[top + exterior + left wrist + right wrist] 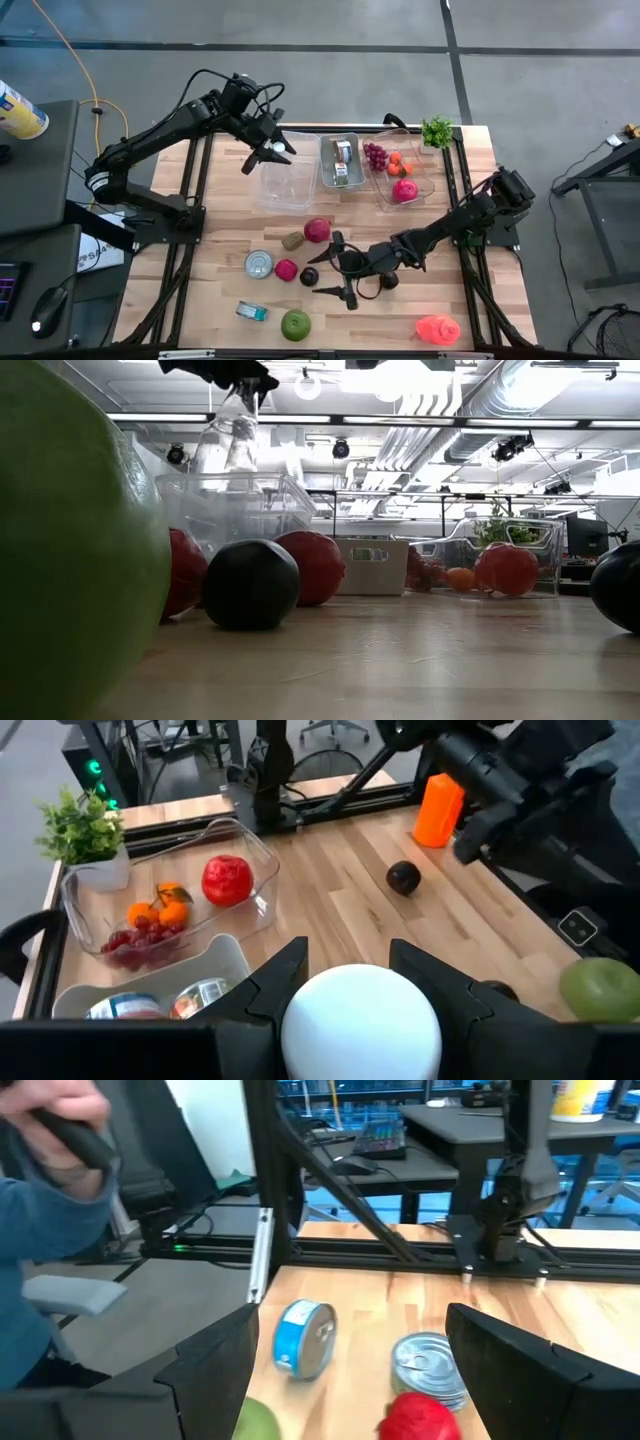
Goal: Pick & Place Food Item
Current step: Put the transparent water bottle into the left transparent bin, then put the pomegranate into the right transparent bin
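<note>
My left gripper [262, 155] [348, 958] hangs over the far left of the table, shut on a smooth white round item [360, 1025], above an empty clear tub [285, 183]. To the tub's right are a tub of cans [340, 162] and a clear tub [420, 186] with grapes, oranges and a red apple. My right gripper [335, 272] [350, 1380] stands open near the table's middle, close to a dark plum [309, 277], with nothing between its fingers. My left gripper pinches the white round item by its two opposite sides [300, 1020] between its two fingers [275, 982]. The fingers slant slightly downward, coming from the table's far left. The item is lifted clear, above the empty clear tub.
Loose on the table: a red fruit [317, 229], an olive lump [292, 240], a silver can [259, 264], a small red item [286, 269], a second dark plum [388, 282], a blue can [252, 311], a green apple [296, 324], an orange item [438, 329]. A plant [437, 130] stands far right. A person's sleeve [50, 1210] shows beyond the table.
</note>
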